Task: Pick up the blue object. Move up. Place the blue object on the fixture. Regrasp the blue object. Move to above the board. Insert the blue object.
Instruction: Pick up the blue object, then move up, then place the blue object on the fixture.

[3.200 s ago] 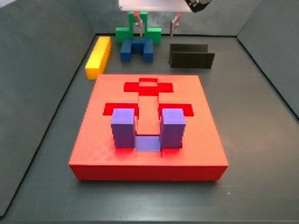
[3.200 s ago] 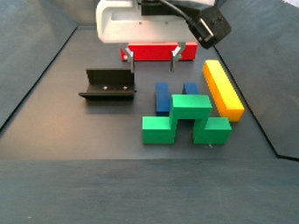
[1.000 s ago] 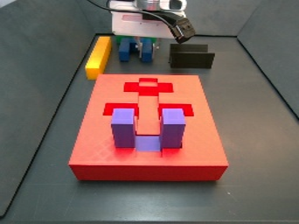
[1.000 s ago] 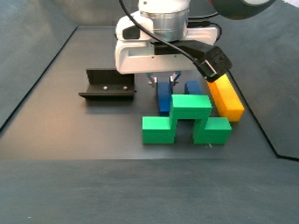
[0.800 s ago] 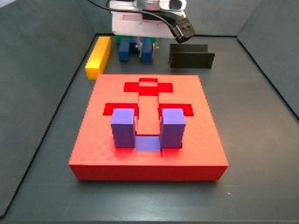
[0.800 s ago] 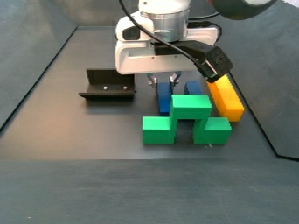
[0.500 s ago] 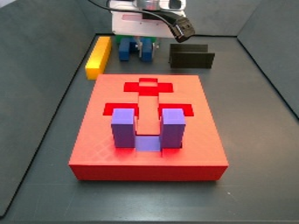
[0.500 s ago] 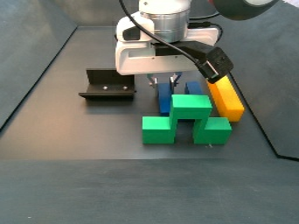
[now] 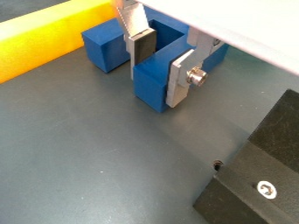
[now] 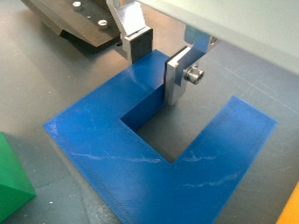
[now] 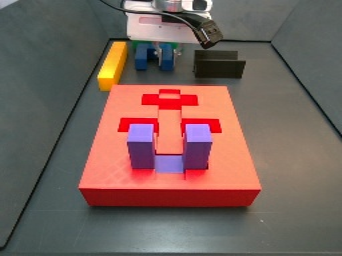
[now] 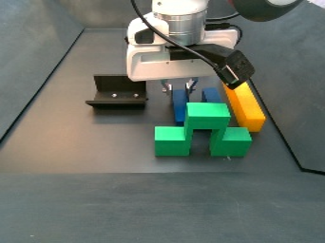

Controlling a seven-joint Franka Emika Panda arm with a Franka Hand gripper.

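Observation:
The blue object (image 9: 149, 86) (image 10: 140, 149) lies flat on the dark floor, a U-shaped block. My gripper (image 9: 162, 63) (image 10: 156, 61) is down on it, straddling one prong. One silver finger (image 9: 140, 42) stands in the slot and the other presses the prong's outer face, so the jaws are shut on that prong. In both side views the gripper (image 11: 163, 46) (image 12: 185, 88) sits low over the blue object (image 11: 166, 56) (image 12: 178, 104). The black fixture (image 11: 218, 65) (image 12: 114, 93) (image 10: 73, 23) stands empty beside it. The red board (image 11: 167, 150) lies apart from the gripper.
A purple U-shaped block (image 11: 171, 148) stands in the board's recess. A green block (image 12: 200, 128) (image 11: 142, 52) stands close to the blue object, and a yellow bar (image 12: 242, 95) (image 11: 112, 62) (image 9: 47, 39) lies along its other side. Dark walls enclose the floor.
Since 3.2 s ago the gripper has come down from above onto the blue object. Over the last second nothing has visibly moved.

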